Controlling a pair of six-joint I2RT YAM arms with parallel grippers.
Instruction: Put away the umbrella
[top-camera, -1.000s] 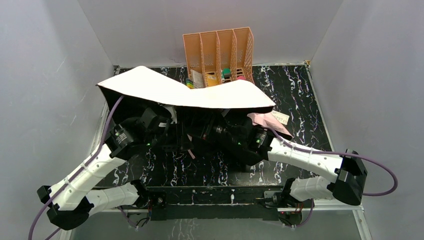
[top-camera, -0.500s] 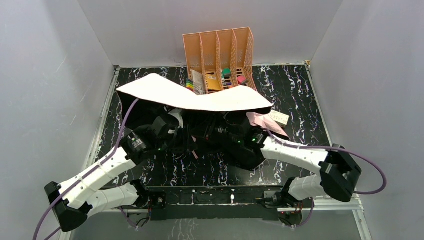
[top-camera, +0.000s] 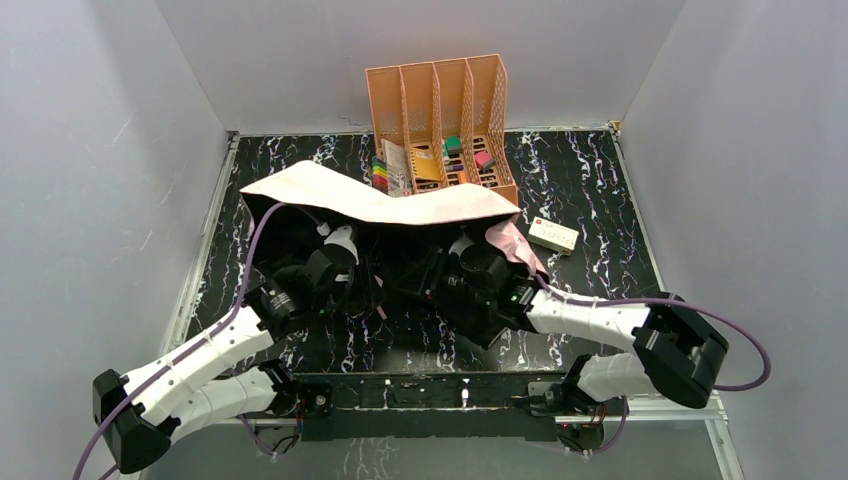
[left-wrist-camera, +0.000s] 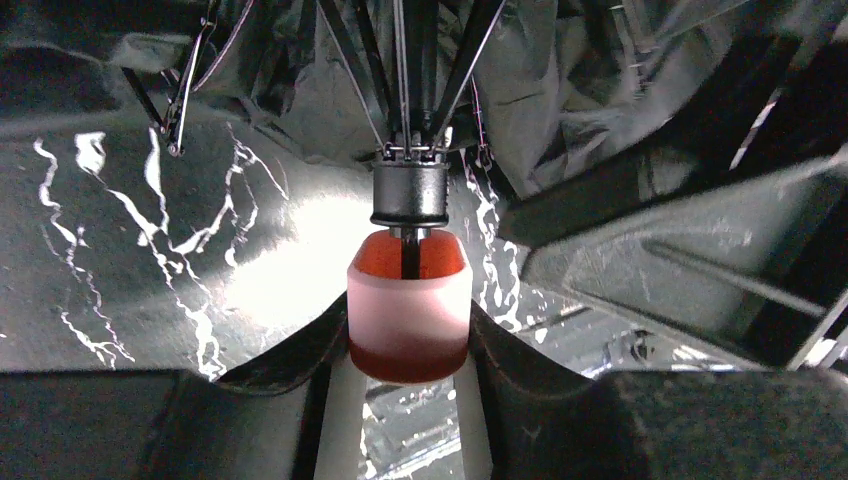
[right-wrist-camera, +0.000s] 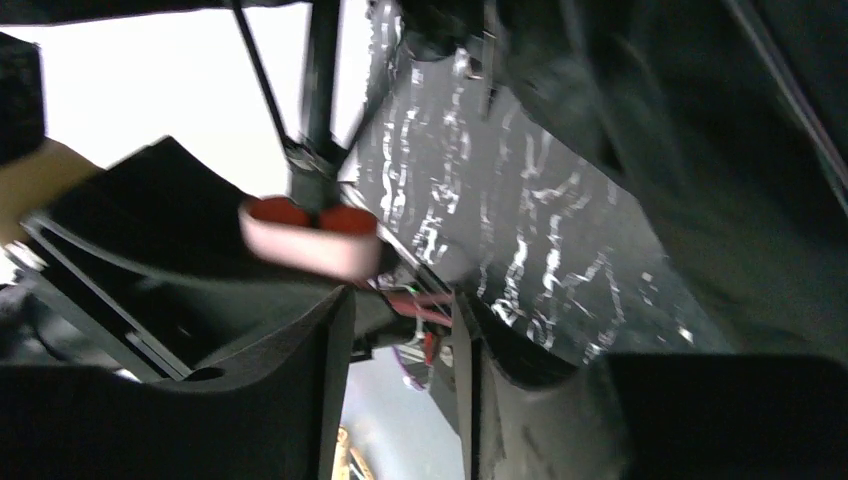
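Umbrella (top-camera: 390, 200), compact folding, pale-pink fabric over black, thin metal ribs, canopy half-spread. Left gripper (left-wrist-camera: 410, 335) clamped on its pink handle (left-wrist-camera: 408, 300) — right gripper (right-wrist-camera: 400, 330) jaws parted, empty.

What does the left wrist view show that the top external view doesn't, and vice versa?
Only left wrist: the left gripper, jaws pressed on both sides of the umbrella at its pink handle, and the dark runner where the ribs meet. Only top external: the orange desk organiser, a small white box, and the umbrella's pale pink outer side. Both: the umbrella's black underside and the marbled tabletop.
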